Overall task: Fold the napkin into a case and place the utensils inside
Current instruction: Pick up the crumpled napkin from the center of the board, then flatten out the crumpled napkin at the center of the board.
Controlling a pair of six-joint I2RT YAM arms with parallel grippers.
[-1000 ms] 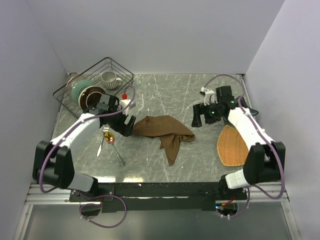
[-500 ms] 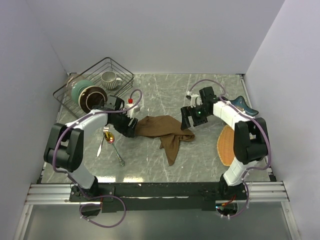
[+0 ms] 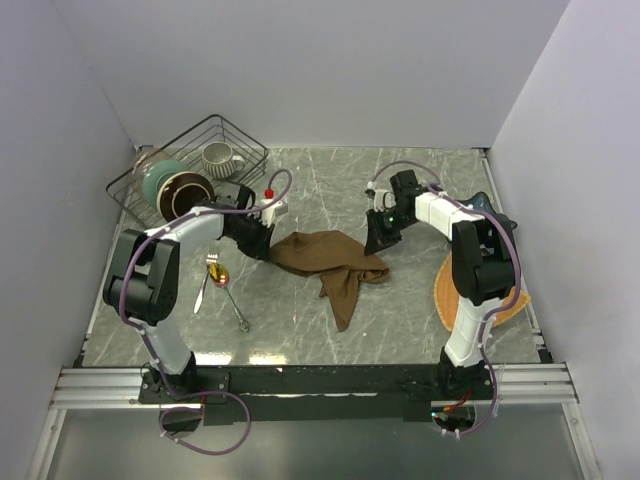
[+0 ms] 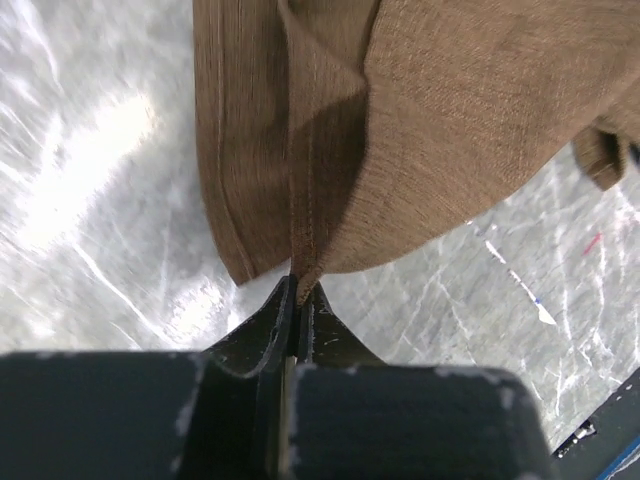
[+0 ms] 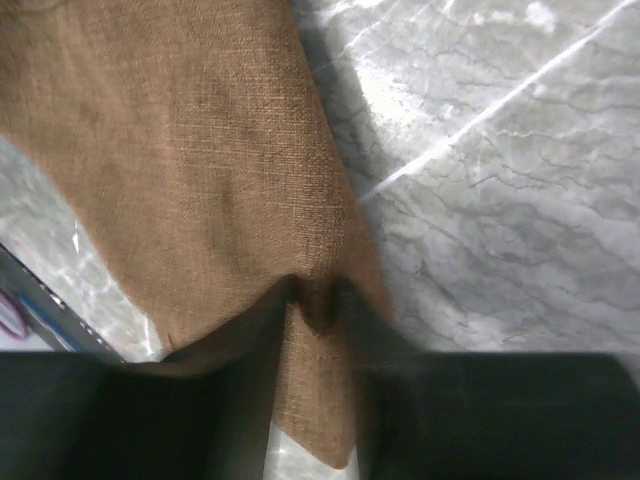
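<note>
Both arms have swung in from where they stood a second ago, and both sets of jaws, wide open back then, have come together on cloth. The left gripper [image 3: 258, 243] is now at the left end of the napkin [image 3: 325, 255]. The wrist view shows its jaws pressed nearly flat together, with a hemmed corner of the brown fabric [image 4: 430, 130] pinched between them. The right gripper [image 3: 378, 240] has crossed from beside the woven mat [image 3: 447, 290] to the napkin's right edge. There its jaws stand narrowly apart with a puckered fold of cloth [image 5: 200, 150] caught between them.

The napkin itself sits mid-table [image 3: 330, 180] and seems to have kept the same rumpled shape, one tail trailing toward the near edge. So this is early going: no fold made, no case formed. The fork [image 3: 203, 290] and the gold-bowled spoon [image 3: 222, 277] lie untouched on the marble, left of the cloth. The spreading, the folding and the loading all remain.
</note>
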